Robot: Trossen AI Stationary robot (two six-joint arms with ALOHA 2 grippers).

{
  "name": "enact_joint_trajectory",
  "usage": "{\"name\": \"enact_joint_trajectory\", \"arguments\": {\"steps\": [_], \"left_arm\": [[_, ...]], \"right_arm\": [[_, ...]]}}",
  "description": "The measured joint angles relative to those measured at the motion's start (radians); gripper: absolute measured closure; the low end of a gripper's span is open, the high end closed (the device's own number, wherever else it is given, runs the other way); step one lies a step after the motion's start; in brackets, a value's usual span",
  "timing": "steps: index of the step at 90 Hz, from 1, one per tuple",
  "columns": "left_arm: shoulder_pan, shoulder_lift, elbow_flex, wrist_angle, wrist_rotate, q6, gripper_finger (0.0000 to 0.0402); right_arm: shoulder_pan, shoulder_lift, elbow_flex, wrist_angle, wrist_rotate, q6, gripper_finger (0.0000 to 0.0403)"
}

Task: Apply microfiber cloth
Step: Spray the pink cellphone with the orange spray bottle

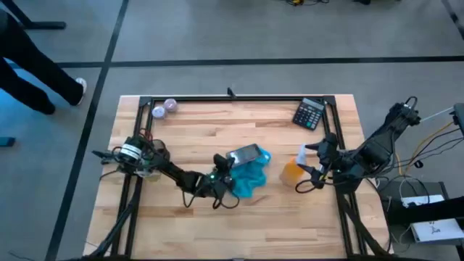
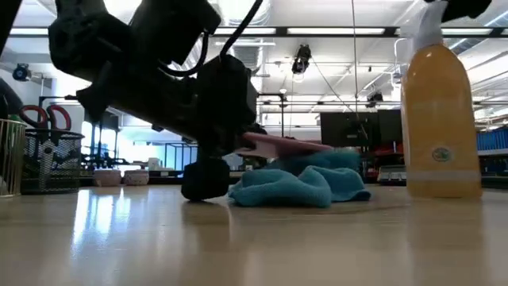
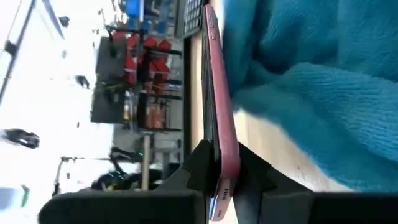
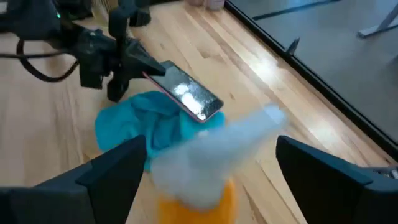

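The teal microfiber cloth (image 1: 251, 179) lies crumpled on the wooden table (image 1: 196, 130), near its middle. A black phone in a pink case (image 1: 246, 154) is held over the cloth's far part, screen up, by my left gripper (image 1: 226, 170), which is shut on it. An orange spray bottle (image 1: 293, 171) with a white nozzle stands upright to the cloth's right. My right gripper (image 1: 312, 167) is open, a finger on either side of the bottle's top (image 4: 211, 146); I see no touch. My left gripper pinches the phone's near end (image 3: 225, 177) between its two fingers, one on the screen side and one on the pink back. The fingers come roughly level from the table's left and lie along the phone. The phone is slightly tilted, its far part (image 2: 298, 146) over the cloth (image 2: 305, 184).
A black calculator (image 1: 310, 114) lies at the far right corner. Two small round things (image 1: 164, 108) sit at the far left corner. A person's legs (image 1: 32, 69) show on the floor beyond the table's left. A wire basket (image 2: 12, 155) stands at the table's side.
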Motion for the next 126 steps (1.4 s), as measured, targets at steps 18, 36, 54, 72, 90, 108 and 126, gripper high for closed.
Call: {"name": "enact_joint_trajectory", "arguments": {"steps": [18, 36, 54, 72, 90, 108, 126], "left_arm": [[-0.021, -0.001, -0.002, 0.007, 0.128, -0.088, 0.0381], [-0.02, -0.001, -0.003, 0.004, 0.275, -0.102, 0.0381], [-0.021, 0.0, -0.004, -0.002, 0.305, -0.173, 0.0379], [-0.023, 0.0, -0.004, -0.003, 0.274, -0.176, 0.0344], [-0.024, -0.034, -0.003, -0.023, 0.246, -0.175, 0.029], [-0.041, -0.104, -0.009, -0.122, 0.213, -0.165, 0.0236], [-0.084, -0.205, -0.008, -0.321, 0.359, -0.318, 0.0205]], "right_arm": [[0.0, 0.007, 0.045, 0.001, 0.002, -0.041, 0.0064], [0.0, 0.024, 0.074, 0.014, 0.003, -0.066, 0.0064], [0.0, 0.079, 0.128, 0.026, 0.001, -0.097, 0.0064], [0.0, 0.167, 0.189, 0.03, -0.006, -0.116, 0.0064], [0.0, 0.275, 0.264, 0.03, -0.016, -0.142, 0.0064], [0.0, 0.398, 0.346, 0.032, -0.037, -0.178, 0.0064], [-0.001, 0.494, 0.393, 0.033, -0.032, -0.178, 0.0064]]}}
